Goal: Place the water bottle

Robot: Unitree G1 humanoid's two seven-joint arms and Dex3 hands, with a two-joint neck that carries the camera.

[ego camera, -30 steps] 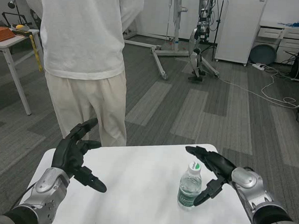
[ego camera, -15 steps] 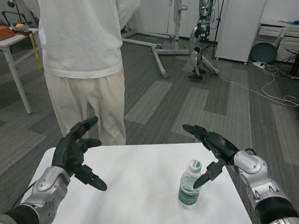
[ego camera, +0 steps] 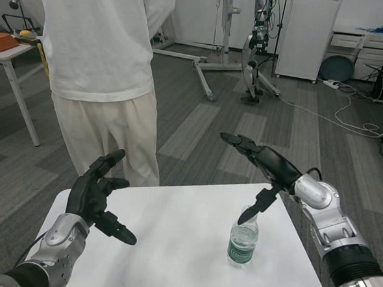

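One clear ribbed plastic bottle (ego camera: 243, 238) with a green label stands upright on the smooth white table (ego camera: 172, 246), right side. Both hands, left (ego camera: 96, 196) and right (ego camera: 263, 167), hover empty, fingers spread.

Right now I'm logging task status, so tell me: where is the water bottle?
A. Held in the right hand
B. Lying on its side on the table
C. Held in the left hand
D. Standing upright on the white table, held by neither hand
D. The water bottle stands upright on the white table; the right hand is open above it and the left hand is open, well apart.
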